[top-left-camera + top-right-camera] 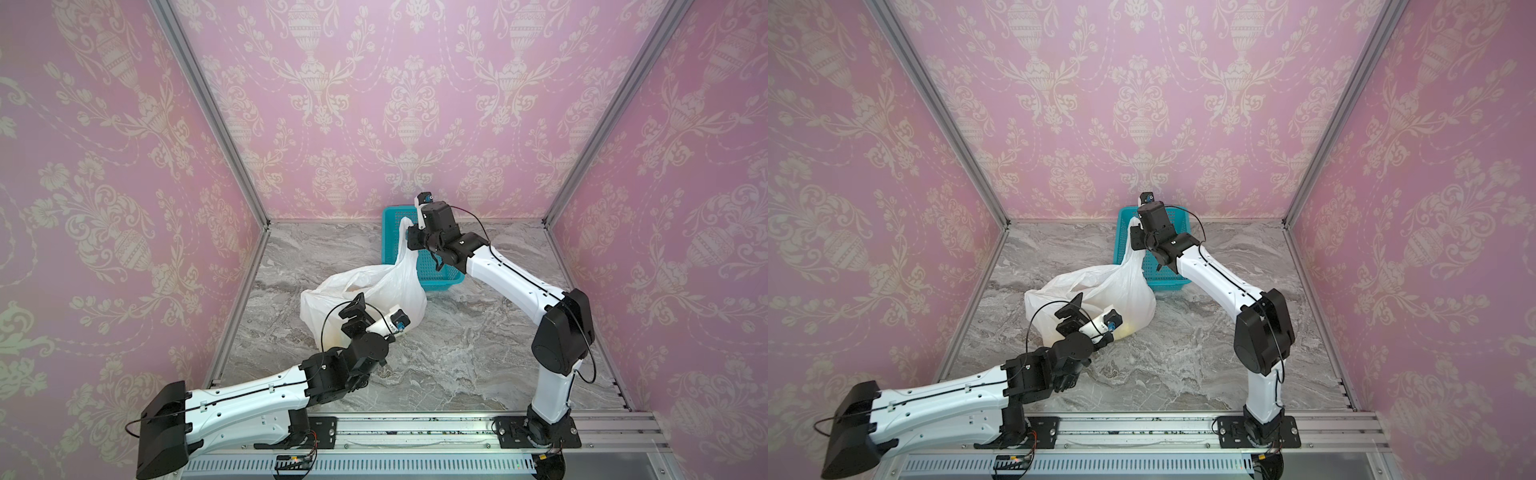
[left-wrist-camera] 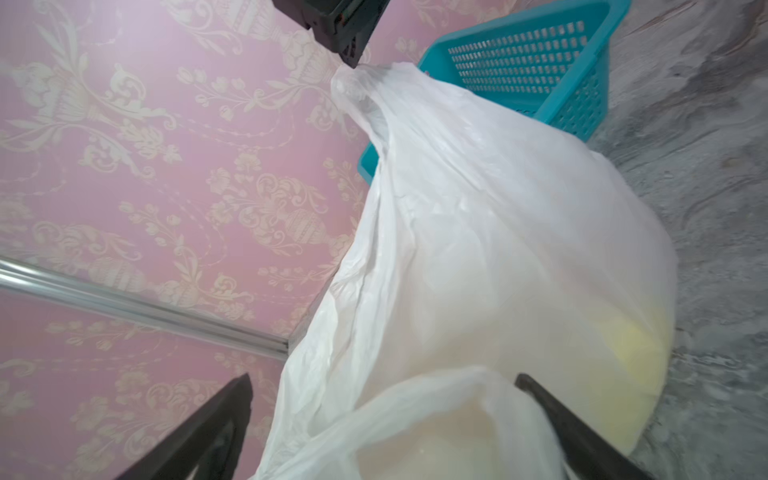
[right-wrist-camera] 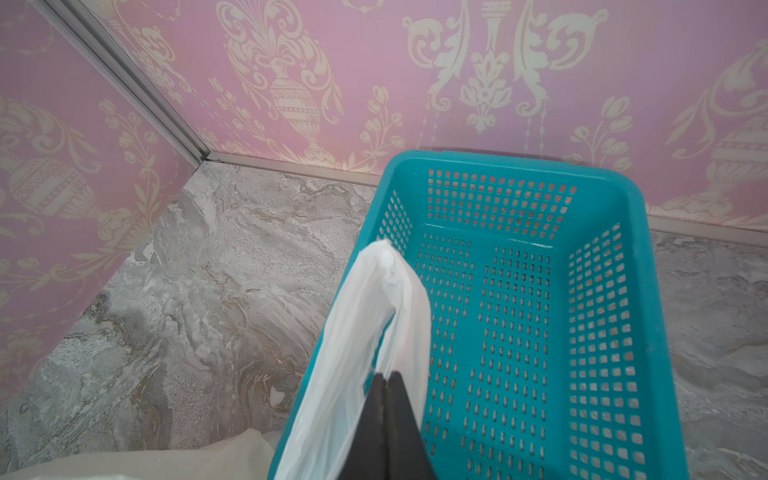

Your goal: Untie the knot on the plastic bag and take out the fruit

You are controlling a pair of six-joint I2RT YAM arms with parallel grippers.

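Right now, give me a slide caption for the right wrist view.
Right gripper shut on a loop of the plastic bag, teal basket just beyond.

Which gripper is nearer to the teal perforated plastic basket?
The right. The right gripper is over the rim of the basket, shut on the thin white plastic bag. The left gripper is open at the bag's body, farther from the basket.

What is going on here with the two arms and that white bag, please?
The right pincer is shut on one handle of the bag, holding it up by the basket, which looks empty. The left pincer is wide open at the bag's other side, gripping nothing. Yellow fruit shows through the plastic, so it is not out yet.
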